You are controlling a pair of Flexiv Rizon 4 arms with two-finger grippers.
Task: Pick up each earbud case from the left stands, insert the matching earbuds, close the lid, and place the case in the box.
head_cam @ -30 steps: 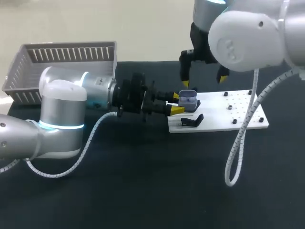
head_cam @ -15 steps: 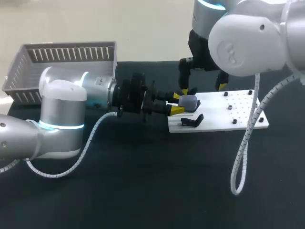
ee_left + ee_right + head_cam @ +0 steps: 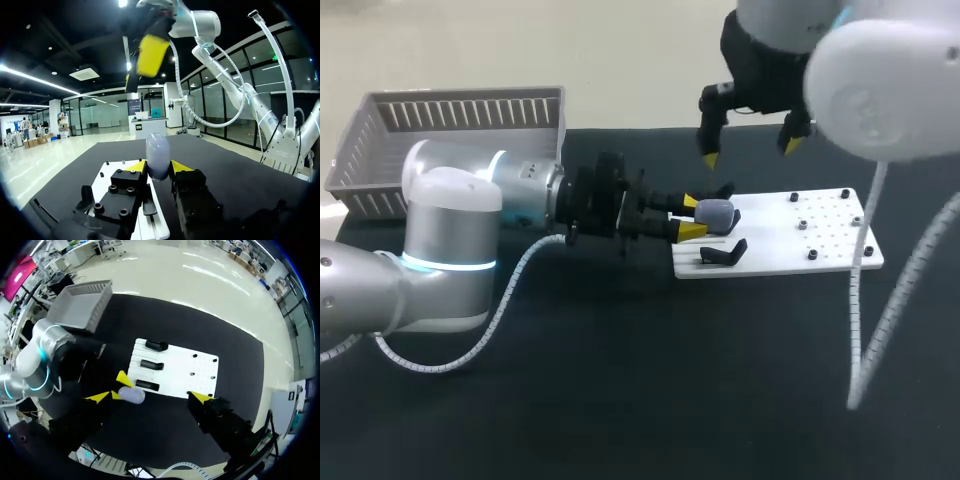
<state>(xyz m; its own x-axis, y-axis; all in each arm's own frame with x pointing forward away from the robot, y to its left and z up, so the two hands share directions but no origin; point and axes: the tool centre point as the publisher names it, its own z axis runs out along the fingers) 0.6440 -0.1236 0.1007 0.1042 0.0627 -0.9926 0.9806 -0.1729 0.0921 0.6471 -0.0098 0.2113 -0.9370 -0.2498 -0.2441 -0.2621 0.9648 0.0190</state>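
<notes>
Over the black worktop (image 3: 620,400), the right tool (image 3: 750,152) had pressed the lid down and risen clear, spread wide, leaving the closed case (image 3: 717,212) clamped in the left tool (image 3: 692,217) at the white board's (image 3: 820,235) edge, seemingly ready for the box (image 3: 380,140).

Robotics lab — left arm (image 3: 450,250), right arm (image 3: 880,90) over black table (image 3: 640,380), white drilled fixture plate (image 3: 770,245), grey slatted box (image 3: 470,112).

Light falls bright and even from overhead in the head view. The black table (image 3: 620,400) swallows nearly every shadow, while the white stand plate (image 3: 820,235), right of centre, glares. My right arm (image 3: 880,90), upper right, looks washed out and smeared. A cyan ring glows on my left arm (image 3: 450,264). Through the right wrist view, the table's edges bow.
</notes>
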